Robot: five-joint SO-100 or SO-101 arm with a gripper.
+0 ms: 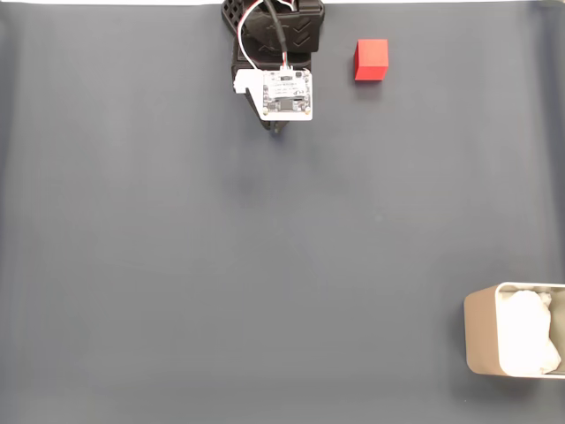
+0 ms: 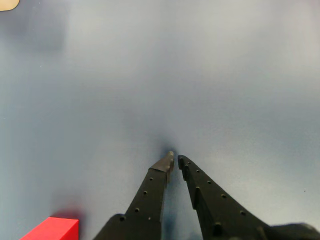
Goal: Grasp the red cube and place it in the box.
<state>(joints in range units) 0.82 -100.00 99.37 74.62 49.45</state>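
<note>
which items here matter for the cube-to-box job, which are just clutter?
Job:
- red cube
- box with white lining
- pincer, nearly closed, holding nothing

Not part of it:
- dark table mat
- pale object at the wrist view's corner

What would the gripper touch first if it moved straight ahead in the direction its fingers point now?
Probably only the dark mat. In the wrist view the gripper, nearly shut, points at bare surface. The red cube lies off to the lower left, beside that line. The box sits far away in the fixed view. Depth is unclear.

One red cube (image 1: 372, 60); one box (image 1: 515, 342); one end effector (image 2: 175, 161).
</note>
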